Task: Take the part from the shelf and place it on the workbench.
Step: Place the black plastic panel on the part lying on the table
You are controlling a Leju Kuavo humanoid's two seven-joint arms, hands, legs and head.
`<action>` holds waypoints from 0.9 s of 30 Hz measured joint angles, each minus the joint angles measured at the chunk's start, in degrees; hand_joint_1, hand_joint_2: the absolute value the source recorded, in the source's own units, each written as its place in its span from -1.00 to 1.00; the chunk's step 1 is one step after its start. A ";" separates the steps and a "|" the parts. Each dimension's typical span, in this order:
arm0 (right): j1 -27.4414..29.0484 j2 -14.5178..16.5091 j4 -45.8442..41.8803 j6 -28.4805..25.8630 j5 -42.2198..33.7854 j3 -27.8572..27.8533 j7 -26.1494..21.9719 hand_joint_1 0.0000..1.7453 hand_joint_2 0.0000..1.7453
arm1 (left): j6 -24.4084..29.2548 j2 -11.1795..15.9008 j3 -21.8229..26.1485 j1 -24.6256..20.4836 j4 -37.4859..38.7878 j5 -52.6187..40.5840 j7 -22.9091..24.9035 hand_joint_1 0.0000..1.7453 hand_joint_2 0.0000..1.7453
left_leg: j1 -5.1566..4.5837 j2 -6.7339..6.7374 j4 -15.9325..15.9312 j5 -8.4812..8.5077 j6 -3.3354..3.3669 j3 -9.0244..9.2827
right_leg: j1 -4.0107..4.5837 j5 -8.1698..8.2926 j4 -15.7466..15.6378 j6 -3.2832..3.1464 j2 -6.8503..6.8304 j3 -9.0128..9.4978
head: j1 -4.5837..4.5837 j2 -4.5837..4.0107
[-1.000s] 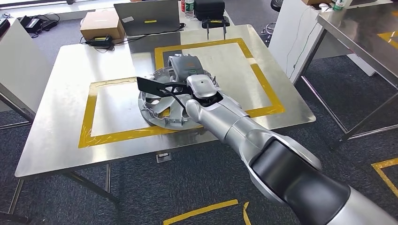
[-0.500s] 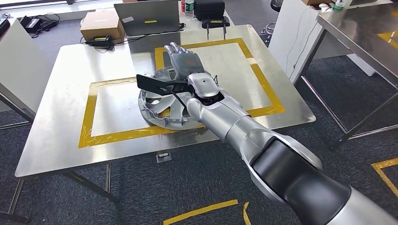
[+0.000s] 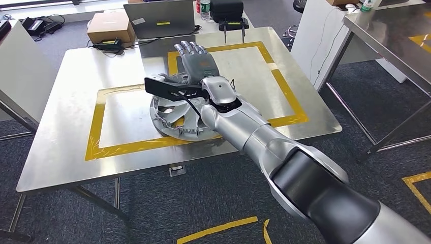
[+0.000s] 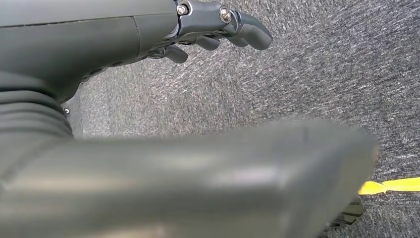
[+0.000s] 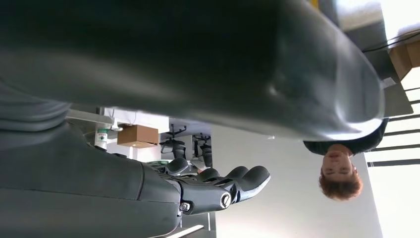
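The part (image 3: 172, 116), a round silver plastic wheel cover with ribs and openings, lies flat on the steel workbench (image 3: 66, 127), across the yellow tape lines. My right hand (image 3: 195, 60) hovers over its far edge with fingers stretched out and nothing in them. A black bracket on the wrist (image 3: 167, 87) sticks out over the part. In the right wrist view the right hand's fingers (image 5: 223, 191) are straight and apart from the thumb. My left hand (image 4: 218, 27) hangs over grey carpet, holding nothing, its fingers loosely bent.
At the workbench's far edge stand a laptop (image 3: 160, 19), a cardboard box (image 3: 109, 26), a black case (image 3: 227, 9) and a small black stand (image 3: 233, 26). Another steel table (image 3: 396, 30) is at the right. A person (image 5: 341, 178) stands beyond the bench.
My right hand has let go of the part: its fingers uncurled from the part's far edge, straightened and rose. The part stays flat on the bench.
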 joint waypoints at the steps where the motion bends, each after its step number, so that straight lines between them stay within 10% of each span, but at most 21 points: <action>1: -0.03 0.01 0.00 0.01 0.00 -0.01 0.00 -1.00 -1.00 | 0.00 0.00 0.00 0.00 0.00 0.00 0.01 -1.00 -1.00 | 0.00 0.00 0.00 0.00 0.00 0.00 | 0.00 0.00 0.00 0.00 0.00 0.00 | 0.00 0.00; 8: -0.09 0.14 -0.47 -4.54 -2.78 -1.13 -4.57 -1.00 -1.00 | -0.08 0.00 0.02 0.00 0.00 -0.01 -0.05 -1.00 -1.00 | -0.03 0.00 0.10 -0.03 0.06 -0.03 | -0.04 0.03 -0.02 0.06 -0.01 0.01 | 0.00 0.00; 12: -0.13 0.24 -4.05 -9.72 -15.66 -7.57 -17.37 -1.00 -1.00 | -0.15 0.04 0.53 0.31 0.00 0.38 0.01 -1.00 -1.00 | -0.13 -0.04 0.52 -0.18 0.43 -0.24 | -0.19 0.16 -0.04 0.41 -0.04 0.03 | -0.01 0.00; 16: -0.07 0.30 -11.84 -2.76 -31.28 -16.85 -25.26 -1.00 -1.00 | -0.15 0.08 1.33 0.88 0.02 0.71 0.57 -1.00 -1.00 | 0.06 0.06 0.08 0.75 1.03 -0.18 | -0.11 0.44 -0.11 1.28 0.09 -0.06 | 0.01 0.00; 22: 3.01 -1.72 -22.91 4.30 -41.06 -23.45 -27.46 -1.00 -1.00 | -0.66 0.20 1.90 1.15 0.04 0.34 0.53 -1.00 -1.00 | 0.74 0.56 -0.18 1.99 1.71 -1.12 | -0.98 -8.02 16.05 2.86 -0.13 -6.28 | 0.55 0.00; 27: 5.54 -3.63 -28.54 4.27 -43.17 -24.40 -28.40 -1.00 -1.00 | -0.74 0.13 1.90 1.02 0.01 -0.10 0.40 -1.00 -1.00 | 1.02 0.71 1.80 1.65 0.50 -2.89 | -1.46 -3.09 3.39 3.06 -0.29 1.51 | 0.63 0.00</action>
